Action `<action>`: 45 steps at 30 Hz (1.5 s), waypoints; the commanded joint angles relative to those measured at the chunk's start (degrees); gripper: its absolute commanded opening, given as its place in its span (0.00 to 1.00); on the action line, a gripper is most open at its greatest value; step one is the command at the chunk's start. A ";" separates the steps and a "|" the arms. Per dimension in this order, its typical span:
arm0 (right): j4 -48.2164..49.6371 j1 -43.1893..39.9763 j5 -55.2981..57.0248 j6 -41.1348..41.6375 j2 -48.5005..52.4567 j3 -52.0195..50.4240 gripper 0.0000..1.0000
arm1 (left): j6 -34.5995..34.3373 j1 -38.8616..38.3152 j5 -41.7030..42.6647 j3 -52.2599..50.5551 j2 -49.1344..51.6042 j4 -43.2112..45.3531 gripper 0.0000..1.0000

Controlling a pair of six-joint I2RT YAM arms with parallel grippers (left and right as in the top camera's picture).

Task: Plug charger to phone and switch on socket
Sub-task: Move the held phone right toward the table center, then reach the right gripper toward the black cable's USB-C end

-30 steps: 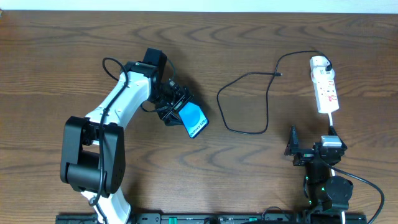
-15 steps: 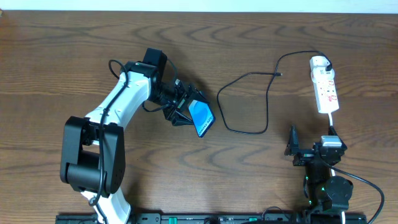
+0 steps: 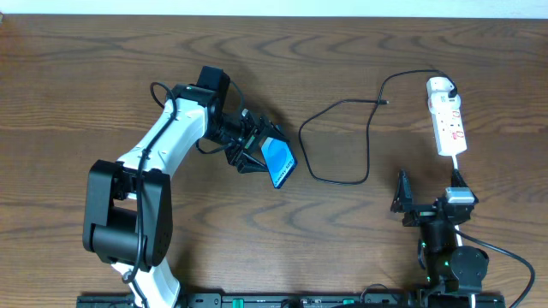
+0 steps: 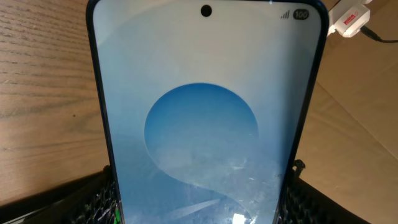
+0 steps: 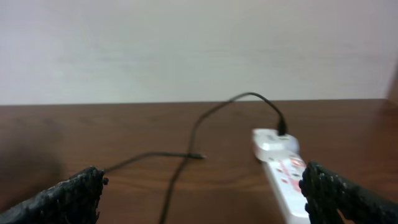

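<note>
Brown wood-grain table, pale wall behind. Left gripper clenched on the slim blue-screened smartphone, holding it tilted. Over the last second it has carried the phone rightward, closer to the long thin black charger cable, then paused. Cable's small free plug lies loose, not inserted. Right gripper spread wide, empty, near the narrow white power strip. Judgement: phone being staged; plugging and switching both remain.

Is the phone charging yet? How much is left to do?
Not yet. Done: the charger looks plugged into the socket. In hand: the left gripper grips the phone. Left: the cable's free end lies on the table, far from the phone, and the open right gripper sits short of the socket's switch.
</note>
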 commanded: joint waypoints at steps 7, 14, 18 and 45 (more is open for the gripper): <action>1.33 0.39 -9.03 6.10 -0.20 -0.17 0.99 | -0.46 0.15 2.23 0.24 -1.22 -0.24 0.69; 2.25 0.39 -9.64 15.78 0.11 1.57 0.99 | -0.44 0.15 2.21 0.24 -1.22 0.81 0.69; -1.14 0.39 -8.50 17.68 2.27 6.97 0.99 | -0.24 0.15 1.99 0.24 -1.25 0.92 0.69; -30.14 0.39 -27.12 17.27 59.19 58.27 0.99 | -0.22 0.15 2.03 0.24 -1.25 4.70 0.69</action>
